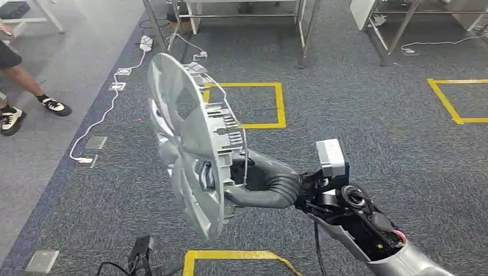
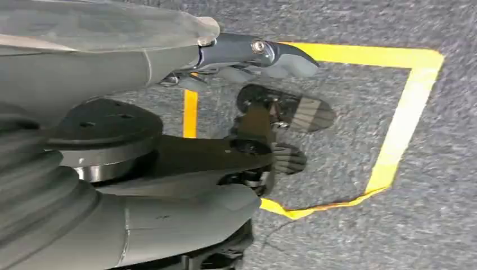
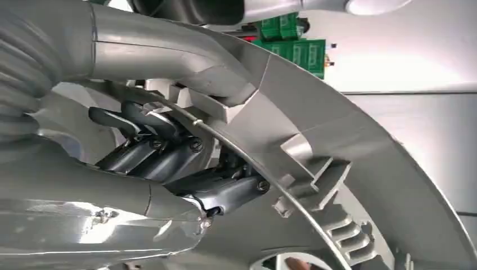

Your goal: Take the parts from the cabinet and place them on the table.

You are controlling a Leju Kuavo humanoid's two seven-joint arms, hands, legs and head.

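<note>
A silver wheel cover (image 1: 190,144) stands upright on edge in mid-air over the carpet, its ribbed back side turned to the right. My right hand (image 1: 256,181) grips it at the inner rim. In the right wrist view the dark fingers (image 3: 163,152) curl behind the cover's rim (image 3: 349,146) and its wire ring, with the thumb on the other side. My left hand (image 2: 247,56) hangs low above the floor, fingers stretched out and holding nothing.
Yellow tape squares (image 1: 270,103) (image 1: 454,100) mark the grey carpet. A white cable with power strips (image 1: 118,86) runs along the left. A person's legs and shoes (image 1: 23,103) stand at far left. Metal table legs (image 1: 302,29) line the far side.
</note>
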